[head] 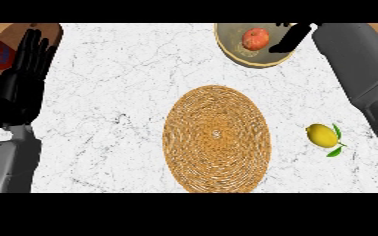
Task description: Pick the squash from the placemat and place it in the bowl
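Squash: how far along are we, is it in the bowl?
Done: the squash lies in the bowl, the placemat bare. In hand: the right robot hand hovers open beside it, not holding. Remaining: drawing that hand back. The left robot hand rests open at the left edge.

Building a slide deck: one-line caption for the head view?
Right hand over the bowl holding the squash; placemat bare, lemon nearby.

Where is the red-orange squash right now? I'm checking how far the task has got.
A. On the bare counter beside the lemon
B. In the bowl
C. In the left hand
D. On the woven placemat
B: the squash sits inside the bowl, with the right hand beside it; the placemat is bare.
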`<action>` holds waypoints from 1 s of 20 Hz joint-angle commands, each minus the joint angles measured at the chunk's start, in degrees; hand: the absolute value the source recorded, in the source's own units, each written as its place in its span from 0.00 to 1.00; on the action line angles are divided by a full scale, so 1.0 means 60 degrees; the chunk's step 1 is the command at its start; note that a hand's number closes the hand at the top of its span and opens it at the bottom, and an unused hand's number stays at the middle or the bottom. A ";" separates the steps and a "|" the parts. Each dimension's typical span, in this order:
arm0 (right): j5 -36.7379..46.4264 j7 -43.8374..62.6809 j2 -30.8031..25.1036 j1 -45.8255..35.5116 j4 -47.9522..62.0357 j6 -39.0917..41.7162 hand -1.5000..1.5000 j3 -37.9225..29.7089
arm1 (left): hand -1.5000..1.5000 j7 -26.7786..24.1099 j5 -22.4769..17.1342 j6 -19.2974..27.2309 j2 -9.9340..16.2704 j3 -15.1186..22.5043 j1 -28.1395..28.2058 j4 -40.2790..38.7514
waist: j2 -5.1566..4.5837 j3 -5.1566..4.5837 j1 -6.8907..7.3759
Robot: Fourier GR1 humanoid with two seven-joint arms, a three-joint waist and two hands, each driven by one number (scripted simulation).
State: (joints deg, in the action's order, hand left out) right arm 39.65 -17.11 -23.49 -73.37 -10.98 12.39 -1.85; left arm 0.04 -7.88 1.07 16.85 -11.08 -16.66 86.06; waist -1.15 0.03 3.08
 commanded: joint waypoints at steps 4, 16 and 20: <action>-0.1155 -0.0207 0.0557 0.0331 0.0559 0.0039 0.00 -0.1218 | 0.50 -0.0211 0.0150 0.0154 -0.0110 0.0019 -0.0349 -0.0312 | -0.0084 0.0012 0.0027; -0.2972 -0.0835 -0.0832 0.0525 0.0236 -0.1485 0.00 -0.3335 | 0.50 -0.0042 -0.0040 -0.0082 -0.0185 0.0119 -0.0133 -0.0024 | -0.0091 0.0019 0.0128; -0.3507 -0.0678 -0.2120 0.0787 0.0512 -0.0726 0.00 -0.3958 | 0.50 -0.0082 0.0266 0.0112 -0.0182 0.0233 -0.0261 -0.0100 | -0.0171 0.0038 0.0134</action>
State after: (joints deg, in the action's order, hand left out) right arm 21.33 -21.79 -29.77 -69.59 -8.93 4.76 -22.41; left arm -0.52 -7.52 0.84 16.64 -10.89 -18.62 84.68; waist -2.00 0.17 3.87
